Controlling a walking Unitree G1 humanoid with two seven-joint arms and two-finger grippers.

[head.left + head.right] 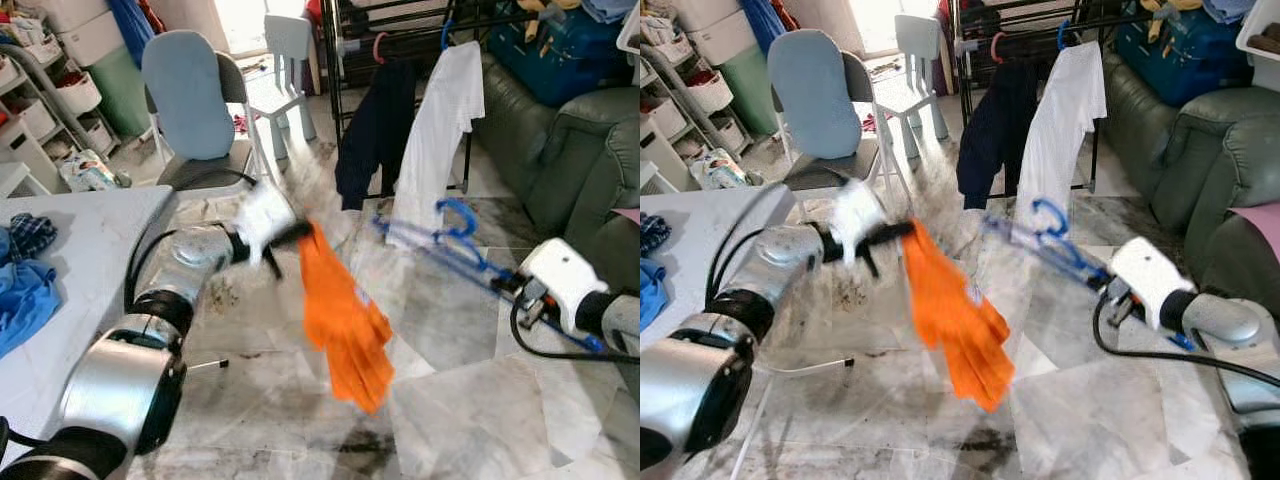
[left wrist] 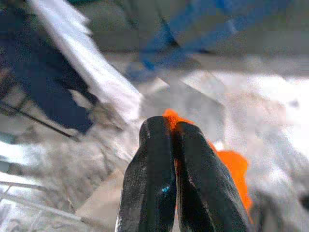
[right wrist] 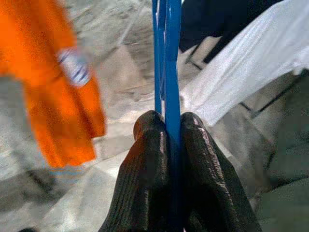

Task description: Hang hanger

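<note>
blue hanger (image 3: 166, 58) glossy plastic; orange garment (image 1: 345, 320) matt cloth; floor (image 1: 470, 400) polished marble

Head stereo pair looks forward and down across the marble floor (image 1: 470, 400) toward the clothes rack (image 1: 345, 60), both eyes sharing it. Each wrist camera sits close behind its fingers, facing that rack's hanging white shirt (image 3: 241, 72).
</note>
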